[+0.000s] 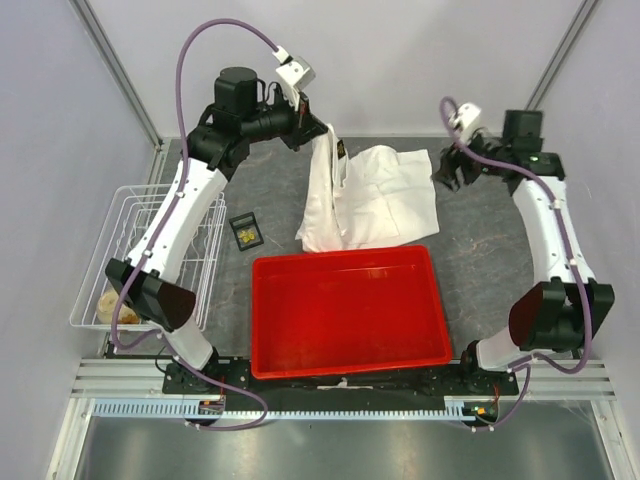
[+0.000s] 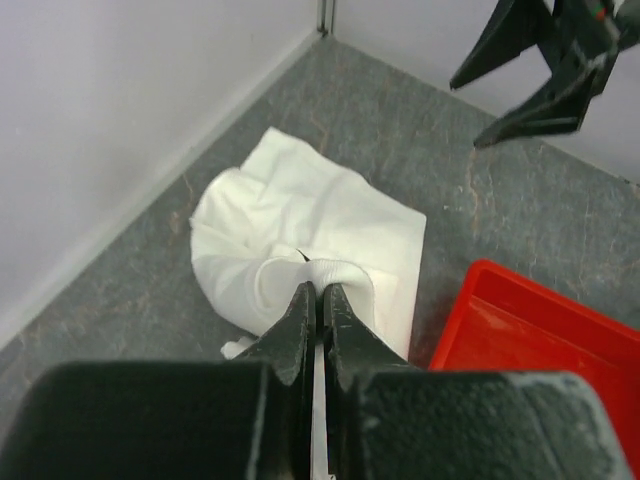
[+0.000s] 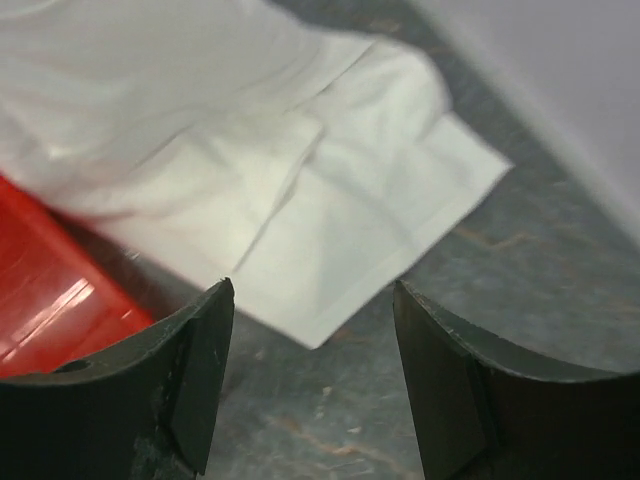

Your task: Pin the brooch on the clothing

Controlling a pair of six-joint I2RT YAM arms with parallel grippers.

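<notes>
The jaws of the left gripper are pinched shut on a fold of the white T-shirt, holding it up near the far edge of the worktop, left of centre. From that pinch a strip of cloth hangs down and runs toward the near edge, and the rest lies crumpled on the grey mat to its right. The right gripper hovers with its jaws wide and nothing between them, high above the table by the shirt's right edge. The brooch shows as a tiny gold speck on the small black tray, just left of the hanging cloth, toward the left edge. It is too small for me to tell which way it points. So the brooch lies on the left arm's side, but that gripper is busy, and the free gripper stands across the whole shirt from it. I'd guess the shirt wants laying flat before either gripper goes for the pin. Room is tight: the red bin fills the near middle, and the wire basket lines the left edge, with the tray between basket and shirt.
</notes>
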